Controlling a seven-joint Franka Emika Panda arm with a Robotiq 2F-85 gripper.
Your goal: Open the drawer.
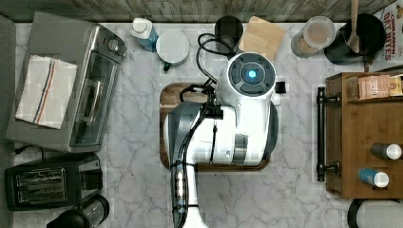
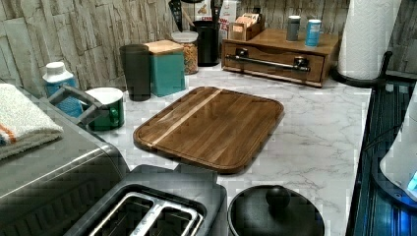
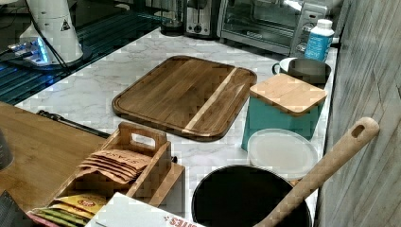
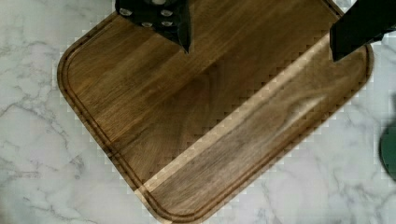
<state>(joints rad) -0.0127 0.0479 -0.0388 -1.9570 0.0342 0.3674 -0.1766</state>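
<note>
The drawer (image 2: 273,62) is a medium-brown wooden front with a long black bar handle (image 2: 268,60), set flush in its wooden case at the back of the counter. In the top view the handle (image 1: 321,134) runs along the case's left side, at the top view's right. The right view has the handle (image 3: 71,122) at the case's edge. My arm (image 1: 247,114) hangs over the dark wooden tray (image 1: 166,95), well to the left of the drawer in the top view. In the wrist view my gripper (image 4: 261,42) is open above the tray (image 4: 210,121), holding nothing.
Two bottles (image 1: 380,164) and a tea-bag box (image 3: 123,165) sit on the drawer's case. A paper towel roll (image 2: 366,39) stands beside it. A teal canister (image 2: 167,66), green mug (image 2: 105,108), toaster oven (image 1: 71,85) and toaster (image 1: 47,180) line the counter.
</note>
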